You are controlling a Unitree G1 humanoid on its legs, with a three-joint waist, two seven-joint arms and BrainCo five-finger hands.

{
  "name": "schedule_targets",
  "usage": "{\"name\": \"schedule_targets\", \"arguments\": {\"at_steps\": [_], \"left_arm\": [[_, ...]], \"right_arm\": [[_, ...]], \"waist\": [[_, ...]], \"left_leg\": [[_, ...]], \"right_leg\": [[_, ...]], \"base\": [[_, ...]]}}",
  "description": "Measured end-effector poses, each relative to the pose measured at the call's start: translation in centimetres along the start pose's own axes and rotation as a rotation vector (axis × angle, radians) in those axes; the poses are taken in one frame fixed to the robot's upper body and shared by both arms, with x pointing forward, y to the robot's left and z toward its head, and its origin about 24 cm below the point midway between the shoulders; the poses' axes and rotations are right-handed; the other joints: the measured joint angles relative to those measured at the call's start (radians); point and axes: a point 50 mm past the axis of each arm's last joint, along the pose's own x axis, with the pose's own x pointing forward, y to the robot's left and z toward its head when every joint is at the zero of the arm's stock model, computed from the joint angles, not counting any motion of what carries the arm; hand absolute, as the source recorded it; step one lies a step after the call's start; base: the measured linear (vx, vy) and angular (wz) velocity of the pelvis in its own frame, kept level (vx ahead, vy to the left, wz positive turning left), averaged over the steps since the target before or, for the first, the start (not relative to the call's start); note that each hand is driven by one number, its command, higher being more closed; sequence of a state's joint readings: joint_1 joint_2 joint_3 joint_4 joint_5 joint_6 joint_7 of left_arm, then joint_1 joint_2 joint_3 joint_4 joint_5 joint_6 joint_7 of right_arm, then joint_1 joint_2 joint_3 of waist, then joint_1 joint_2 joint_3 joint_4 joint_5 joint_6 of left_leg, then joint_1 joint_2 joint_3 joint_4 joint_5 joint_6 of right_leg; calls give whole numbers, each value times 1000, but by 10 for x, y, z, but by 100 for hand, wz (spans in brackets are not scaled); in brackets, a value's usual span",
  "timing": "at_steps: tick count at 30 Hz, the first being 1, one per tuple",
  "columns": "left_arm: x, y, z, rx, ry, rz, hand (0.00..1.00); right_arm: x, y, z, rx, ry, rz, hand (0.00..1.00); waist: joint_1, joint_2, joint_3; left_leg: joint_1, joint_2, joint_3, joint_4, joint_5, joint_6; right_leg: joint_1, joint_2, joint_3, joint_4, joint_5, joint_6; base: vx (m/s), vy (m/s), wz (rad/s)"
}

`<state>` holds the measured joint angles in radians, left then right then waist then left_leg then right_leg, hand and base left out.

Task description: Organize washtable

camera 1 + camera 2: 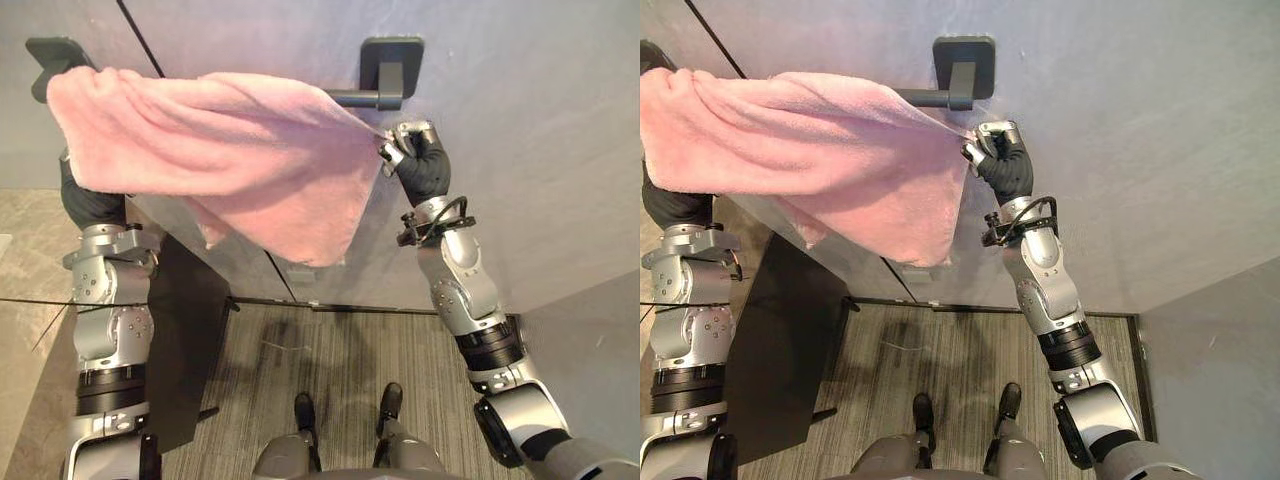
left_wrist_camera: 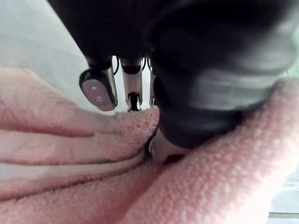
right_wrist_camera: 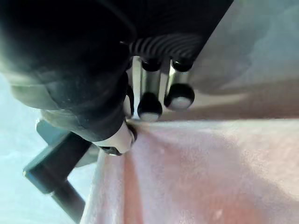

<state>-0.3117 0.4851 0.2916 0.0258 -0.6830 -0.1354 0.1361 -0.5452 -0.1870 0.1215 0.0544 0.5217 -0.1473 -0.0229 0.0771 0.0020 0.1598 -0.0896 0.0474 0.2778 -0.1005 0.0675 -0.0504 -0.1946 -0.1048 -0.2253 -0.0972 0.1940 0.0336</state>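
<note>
At the left, a dark bracket (image 1: 50,55) sits on the grey wall (image 1: 540,150). The left hand (image 2: 98,88) is just below it, under the towel's left end (its wrist view shows the thumb dug into a fold, pinching cloth against the fingers). The pink towel (image 1: 220,160) hangs over the bar (image 1: 350,97), spread along it and sagging lowest toward its right end. At its right corner, beside the right bracket (image 1: 392,60), the right hand (image 1: 420,165) nips the edge between thumb and fingertips.
</note>
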Motion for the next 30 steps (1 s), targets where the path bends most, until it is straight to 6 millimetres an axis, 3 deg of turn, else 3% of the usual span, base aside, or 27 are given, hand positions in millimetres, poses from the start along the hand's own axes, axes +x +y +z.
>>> {"name": "schedule_targets", "arguments": {"at_steps": [4,6,14,22,30], "left_arm": [[-2,13,-1,11,9,55,100],[-2,14,-1,11,10,60,100],[-3,14,-2,8,11,68,100],[-18,15,-19,-12,75,84,100],[-28,9,-32,4,116,58,100]], "right_arm": [[-13,-30,-1,-18,23,-121,0],[-16,-33,-2,-25,31,-129,0],[-25,-35,-11,8,68,-143,0],[-57,-39,-44,36,233,-173,0],[-84,-39,-61,15,343,-167,0]], "waist": [[-7,0,0],[-8,0,0],[-8,0,0],[-11,-2,-1],[-15,-3,-1]], "left_leg": [[3,3,11,0,0,0],[4,6,13,3,0,0],[7,13,20,5,-1,-1],[4,20,23,6,-2,-1],[-20,19,28,12,-5,0]], "right_leg": [[-3,5,10,0,1,-1],[-3,8,12,0,2,-3],[-3,16,17,0,3,-4],[-10,17,23,-2,4,-5],[-35,17,33,-2,8,-6]], "base": [[41,12,-8],[50,4,-6],[40,9,-3],[12,7,-1],[36,23,-3]]}}
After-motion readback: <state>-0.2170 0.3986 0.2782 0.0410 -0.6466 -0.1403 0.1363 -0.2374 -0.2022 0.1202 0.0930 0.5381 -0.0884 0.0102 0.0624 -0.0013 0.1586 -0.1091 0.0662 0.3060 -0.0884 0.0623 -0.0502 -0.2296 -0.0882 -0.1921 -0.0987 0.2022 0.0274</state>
